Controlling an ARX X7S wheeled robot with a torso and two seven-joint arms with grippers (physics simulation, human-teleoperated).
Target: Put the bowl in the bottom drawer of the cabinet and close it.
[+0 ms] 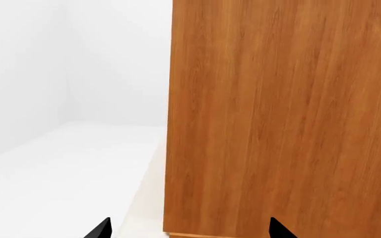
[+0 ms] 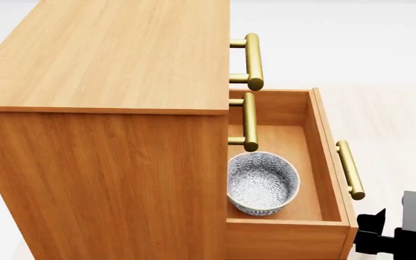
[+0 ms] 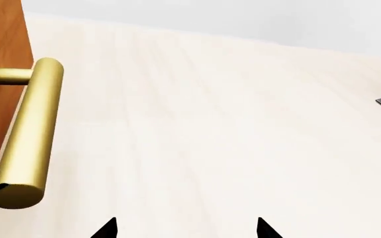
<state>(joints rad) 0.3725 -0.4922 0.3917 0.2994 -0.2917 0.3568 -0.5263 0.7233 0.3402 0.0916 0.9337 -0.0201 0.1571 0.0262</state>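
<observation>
Bowl (image 2: 262, 182) upright, mouth up, inside the pulled-out bottom drawer (image 2: 329, 162) of the cabinet (image 2: 106, 108), no writing readable anywhere, drawer's brass handle (image 2: 350, 169) running front to back, right gripper (image 3: 186, 229) jaws apart beside it, left gripper (image 1: 189, 229) jaws apart by the cabinet's side.

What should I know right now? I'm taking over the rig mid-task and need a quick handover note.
Left gripper: open, empty, facing the cabinet side.
Right gripper: open, empty, beside the bottom drawer's handle, not on it.
Bowl: upright inside the bottom drawer, near the cabinet front.
Done: bowl placed.
Left: the drawer is pulled out; push it shut. The two upper drawers look closed.
</observation>
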